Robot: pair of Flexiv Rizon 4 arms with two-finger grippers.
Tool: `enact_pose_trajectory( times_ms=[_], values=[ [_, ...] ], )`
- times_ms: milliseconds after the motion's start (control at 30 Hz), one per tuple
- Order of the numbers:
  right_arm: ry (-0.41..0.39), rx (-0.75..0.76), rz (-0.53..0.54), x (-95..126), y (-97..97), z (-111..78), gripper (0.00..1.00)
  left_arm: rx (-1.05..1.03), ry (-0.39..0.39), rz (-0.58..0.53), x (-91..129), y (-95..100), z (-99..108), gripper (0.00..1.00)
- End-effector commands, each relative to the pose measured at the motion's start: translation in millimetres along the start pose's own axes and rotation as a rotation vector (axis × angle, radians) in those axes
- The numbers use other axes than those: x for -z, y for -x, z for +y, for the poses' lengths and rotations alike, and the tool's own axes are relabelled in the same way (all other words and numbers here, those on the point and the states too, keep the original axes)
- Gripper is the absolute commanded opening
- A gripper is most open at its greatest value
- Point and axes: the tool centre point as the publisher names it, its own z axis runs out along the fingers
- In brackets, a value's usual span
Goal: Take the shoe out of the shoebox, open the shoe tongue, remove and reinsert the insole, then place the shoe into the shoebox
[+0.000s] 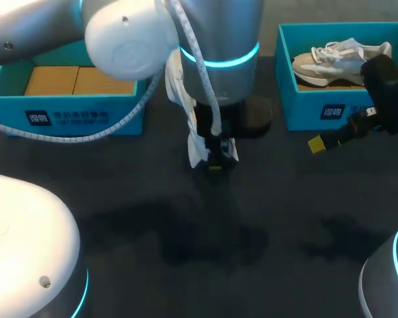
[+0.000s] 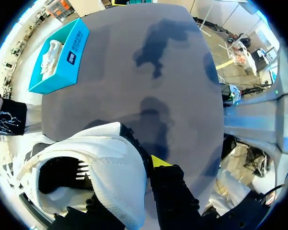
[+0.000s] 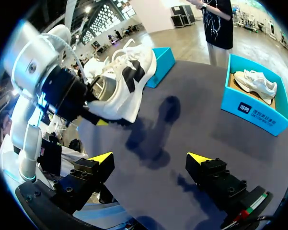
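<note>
My left arm [image 1: 119,33] looms closest in the head view, extended past the middle. The left gripper [image 1: 215,164] is clamped on the white shoe [image 1: 179,89], which hangs with its long axis roughly level above the table [image 1: 185,265], between the left box [image 1: 73,112] and the right gripper [image 1: 318,143]. In the left wrist view, one finger presses the shoe's outer wall, with the opening just beside it. In the right wrist view, the right fingers stand apart, holding nothing. The shoe is ahead and raised, off toward the left arm, so I judge the right arm must cross over to reach the tongue.
</note>
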Motion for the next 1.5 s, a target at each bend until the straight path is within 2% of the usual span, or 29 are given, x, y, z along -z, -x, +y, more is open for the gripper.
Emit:
enact_pose_trajectory(
  times_ms=[33, 367, 567, 1000, 1500],
  values=[
    [-0.005, -0.003, -0.001, -2, 0.2, 2.6, 1.0, -0.023, -0.033, 0.028, 11, 12.0, 35, 0.0],
    [-0.005, -0.003, -0.001, -2, 0.2, 2.6, 1.0, -0.026, -0.047, 0.065, 20, 37.5, 104, 0.0],
    [-0.005, -0.003, -0.001, -2, 0.2, 2.6, 1.0, 0.008, -0.05, 0.088, 14, 55.5, 148, 0.0],
    [-0.005, -0.003, -0.001, -2, 0.2, 2.6, 1.0, 0.046, -0.046, 0.119, 8, 78.2, 224, 0.0],
    [-0.005, -0.003, -0.001, -2, 0.2, 2.6, 1.0, -0.055, -0.046, 0.177, -6, 103.7, 320, 0.0]
  ],
)
